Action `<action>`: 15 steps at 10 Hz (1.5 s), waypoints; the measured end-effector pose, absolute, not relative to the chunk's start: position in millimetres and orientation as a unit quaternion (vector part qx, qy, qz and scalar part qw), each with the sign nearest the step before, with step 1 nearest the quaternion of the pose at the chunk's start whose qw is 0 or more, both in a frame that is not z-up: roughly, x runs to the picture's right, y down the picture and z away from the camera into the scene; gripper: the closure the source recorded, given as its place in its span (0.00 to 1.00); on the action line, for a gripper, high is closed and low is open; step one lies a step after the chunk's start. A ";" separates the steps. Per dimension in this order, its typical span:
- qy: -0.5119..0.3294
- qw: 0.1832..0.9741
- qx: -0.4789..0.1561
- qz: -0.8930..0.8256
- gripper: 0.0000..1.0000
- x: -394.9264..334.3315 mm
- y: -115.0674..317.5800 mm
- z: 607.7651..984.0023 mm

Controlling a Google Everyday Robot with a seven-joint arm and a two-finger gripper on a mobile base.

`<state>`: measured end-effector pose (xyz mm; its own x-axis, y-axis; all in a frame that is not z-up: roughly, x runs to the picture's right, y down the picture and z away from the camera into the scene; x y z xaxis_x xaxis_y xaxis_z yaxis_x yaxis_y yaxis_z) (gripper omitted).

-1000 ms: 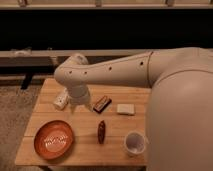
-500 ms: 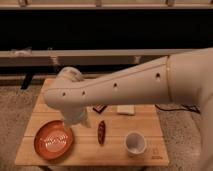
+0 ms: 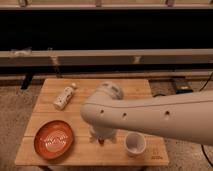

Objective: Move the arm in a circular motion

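Observation:
The big cream-white arm (image 3: 150,115) reaches in from the right edge across the wooden table (image 3: 90,87). Its rounded joint (image 3: 107,92) sits over the table's middle. A short white end section hangs down from the joint to the gripper (image 3: 102,136), which is high over the table's front middle, between the orange plate (image 3: 54,139) and the white cup (image 3: 135,144). A small reddish-brown thing (image 3: 101,142) peeks out just under the gripper tip. The arm hides the table's middle and right.
A small white bottle (image 3: 64,96) lies on its side at the table's back left. A long low bench or rail (image 3: 100,56) runs behind the table. A dark box with a cable (image 3: 181,85) lies on the floor at the right.
The arm has swung toward the front of the table. The white bottle is now uncovered, and the items at the table's middle are now hidden under the arm.

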<state>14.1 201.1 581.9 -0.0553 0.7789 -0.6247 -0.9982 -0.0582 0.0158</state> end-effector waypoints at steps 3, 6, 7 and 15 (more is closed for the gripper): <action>0.241 0.618 -0.219 0.716 0.35 79.6 166.2 607.0; 0.245 0.606 -0.211 0.727 0.35 120.9 118.2 647.6; 0.242 0.604 -0.215 0.728 0.35 133.0 80.7 681.1; 0.206 0.680 -0.250 0.658 0.35 -9.0 -15.7 759.7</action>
<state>-9.0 -15.7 759.7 0.0489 0.7911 -0.6097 -0.9976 0.0085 -0.0690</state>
